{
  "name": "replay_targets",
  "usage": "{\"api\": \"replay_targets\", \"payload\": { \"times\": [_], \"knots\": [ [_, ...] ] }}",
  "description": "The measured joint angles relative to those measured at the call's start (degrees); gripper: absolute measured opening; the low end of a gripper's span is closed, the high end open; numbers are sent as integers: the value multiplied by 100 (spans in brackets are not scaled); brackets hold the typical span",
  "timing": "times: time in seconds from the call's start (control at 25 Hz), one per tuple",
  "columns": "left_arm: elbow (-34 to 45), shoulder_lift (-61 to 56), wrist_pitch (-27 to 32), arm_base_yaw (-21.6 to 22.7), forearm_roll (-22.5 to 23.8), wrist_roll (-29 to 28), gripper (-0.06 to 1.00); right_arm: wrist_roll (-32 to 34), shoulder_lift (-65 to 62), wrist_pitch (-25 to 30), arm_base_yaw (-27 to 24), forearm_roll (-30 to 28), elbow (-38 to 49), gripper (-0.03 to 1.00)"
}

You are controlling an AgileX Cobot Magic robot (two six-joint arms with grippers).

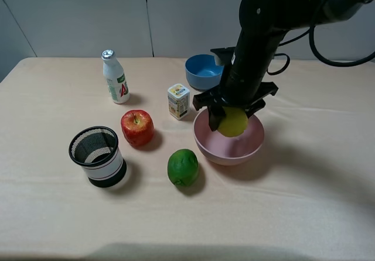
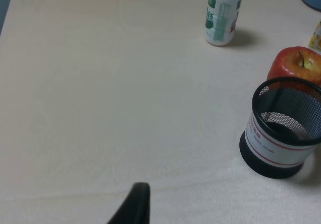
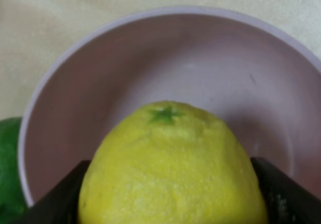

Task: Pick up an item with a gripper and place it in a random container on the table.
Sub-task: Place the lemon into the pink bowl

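My right gripper [image 1: 233,119], a black claw, is shut on the yellow lemon [image 1: 232,122] and holds it just above the inside of the pink bowl [image 1: 218,148]. In the right wrist view the lemon [image 3: 173,169] fills the foreground between the dark fingers [image 3: 62,196], with the pink bowl [image 3: 75,98] directly beneath it. Of my left gripper only one black fingertip [image 2: 134,204] shows in the left wrist view, over bare beige cloth; it is not in the exterior view.
On the beige table [image 1: 304,202] stand a black mesh cup [image 1: 97,155], a red apple [image 1: 137,127], a green lime-like fruit [image 1: 183,167], a white bottle [image 1: 115,77], a small yellow carton [image 1: 178,100] and a blue bowl [image 1: 202,71].
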Motion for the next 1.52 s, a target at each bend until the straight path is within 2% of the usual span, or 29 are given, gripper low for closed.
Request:
{"api": "replay_targets", "payload": {
  "times": [0.4, 1.04, 1.12, 1.2, 1.28, 1.52],
  "knots": [
    [0, 0, 0, 0, 0, 0, 99, 2, 0, -907, 0, -2, 637, 45],
    [0, 0, 0, 0, 0, 0, 99, 8, 168, -967, 0, 83, 679, 45],
    [0, 0, 0, 0, 0, 0, 99, 23, 168, -963, 0, 83, 679, 48],
    [0, 0, 0, 0, 0, 0, 99, 122, 168, -956, 0, 102, 679, 59],
    [0, 0, 0, 0, 0, 0, 99, 241, 168, -950, 0, 102, 679, 66],
    [0, 0, 0, 0, 0, 0, 99, 261, 168, -944, 0, 59, 679, 69]
  ]
}}
